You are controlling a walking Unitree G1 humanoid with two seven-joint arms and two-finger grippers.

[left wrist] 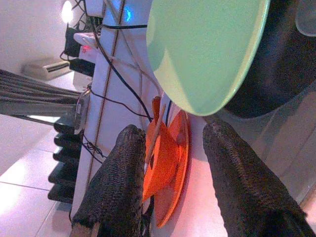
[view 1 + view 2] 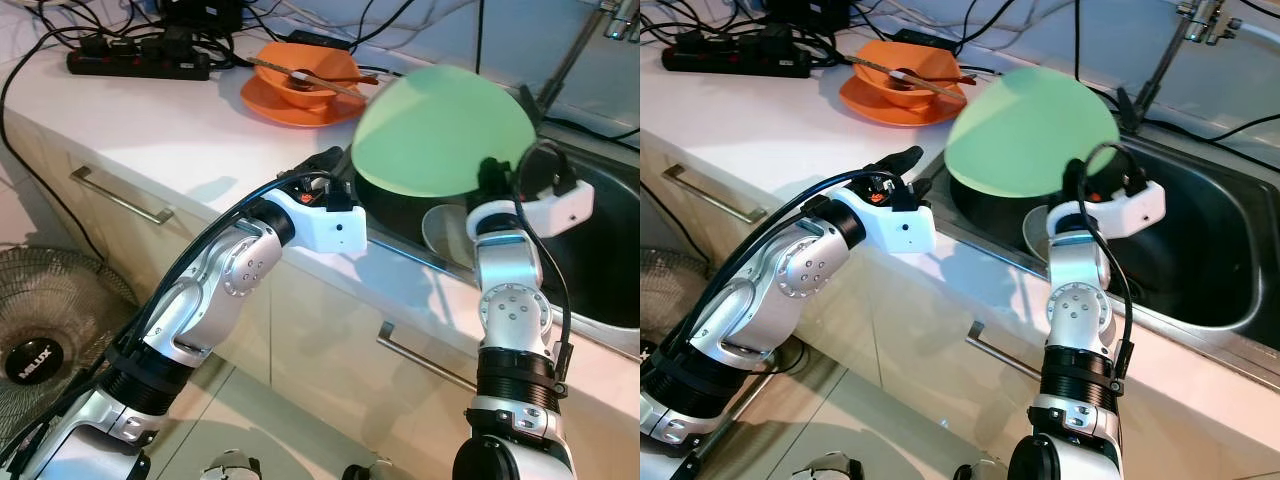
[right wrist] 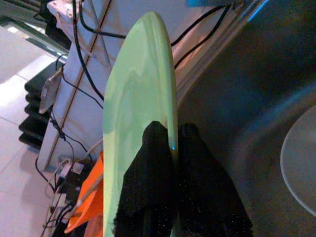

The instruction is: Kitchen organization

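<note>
Right gripper (image 3: 170,163) is pinched on the rim of the green plate (image 2: 445,130), one finger on each face; the plate is held edge-up over the near left corner of the sink (image 2: 600,250); left gripper (image 1: 170,173) has its fingers spread with nothing between them, parked just left of the sink at the counter edge, aimed toward the plate.

Handling, my read: plate is rigid, glossy, likely light plastic or melamine but could be ceramic, so treat it as breakable; smooth glaze plus a rim-only pinch means it can pivot or slip if swung fast; grip is near the lower rim, so most of the plate stands above the fingers; a second hold on the opposite rim from the left gripper would steady it.

Room: inside the sink a pale dish (image 2: 445,232) lies just under the plate; faucet (image 2: 1185,30) stands at the sink's back edge; cables (image 2: 600,130) run along it; left of the sink, close by, an orange bowl (image 2: 300,85) on a plate with chopsticks, then a power strip (image 2: 135,62) further left; bare counter (image 2: 200,140) left and in front of the bowl looks like the open set-down spot; counter edge drops to drawers right below.
</note>
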